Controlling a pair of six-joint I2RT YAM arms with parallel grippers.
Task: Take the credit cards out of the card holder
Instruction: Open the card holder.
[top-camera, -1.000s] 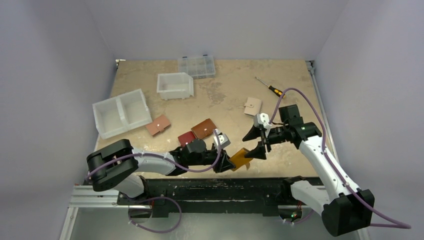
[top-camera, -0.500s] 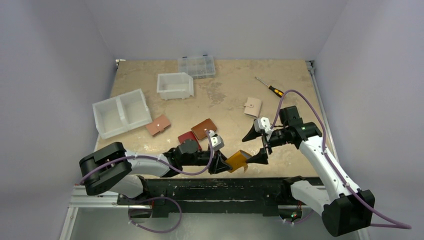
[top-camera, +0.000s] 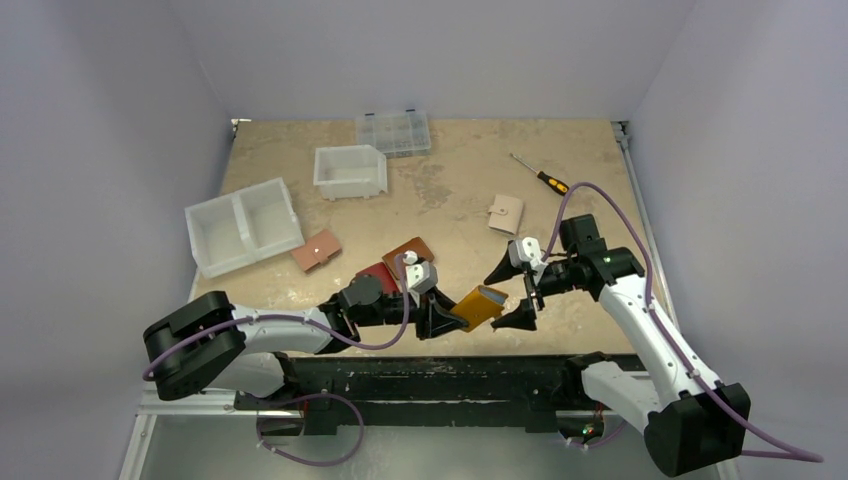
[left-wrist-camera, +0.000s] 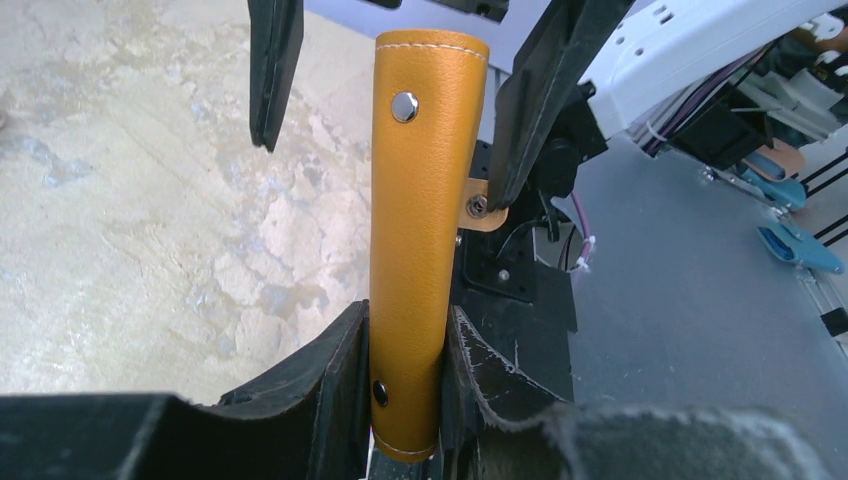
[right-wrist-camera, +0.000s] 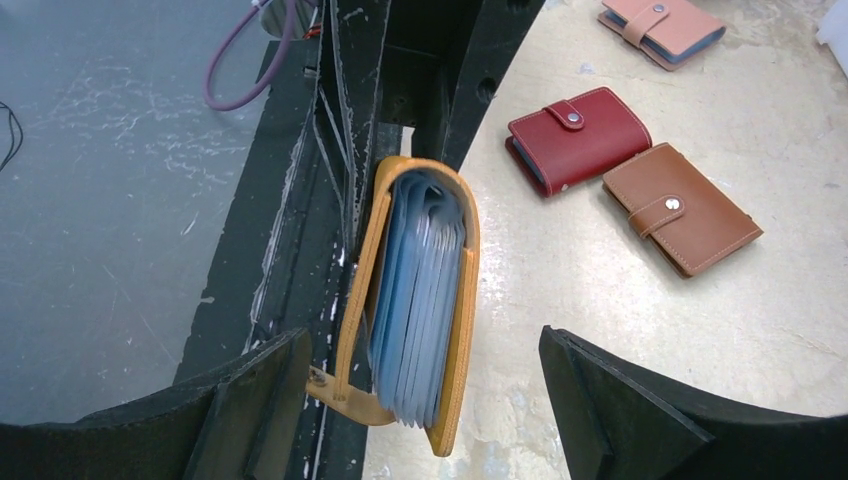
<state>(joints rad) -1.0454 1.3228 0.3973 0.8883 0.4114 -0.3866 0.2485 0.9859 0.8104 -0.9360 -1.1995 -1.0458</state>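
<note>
I have the card holder (top-camera: 478, 305) up off the counter (top-camera: 450, 190), hanging in the air near the front edge between the two arms. The left fingers (top-camera: 440, 318) are clamped on one end of it. In the left wrist view they pinch the mustard leather from both sides, and the rest of the holder sticks straight out beyond them with its snap stud facing the camera.

The right fingers (top-camera: 520, 318) are spread wide apart, one on each side of the holder's free end. From the right wrist view I see a gap on both sides, so neither finger is pressing on the leather. From the left wrist view the one by the tab sits very close, and I cannot tell whether it brushes it. The snap tab (right-wrist-camera: 345, 395) is undone and dangles from the holder's edge.

Looking into the holder end-on through the right wrist camera, the covers gape a little and a stack of pale blue plastic sleeves (right-wrist-camera: 415, 300) is packed between them. Only their edges show, so I cannot tell which of them hold cards. None of them is out of the holder.

On the counter behind, a dark red wallet (right-wrist-camera: 577, 138) and a brown wallet (right-wrist-camera: 680, 208) lie just beside each other, both snapped shut. A pink one (right-wrist-camera: 660, 28) lies farther back, and a cream one (top-camera: 505, 213) sits well apart on the right, near a screwdriver (top-camera: 540, 177)
</note>
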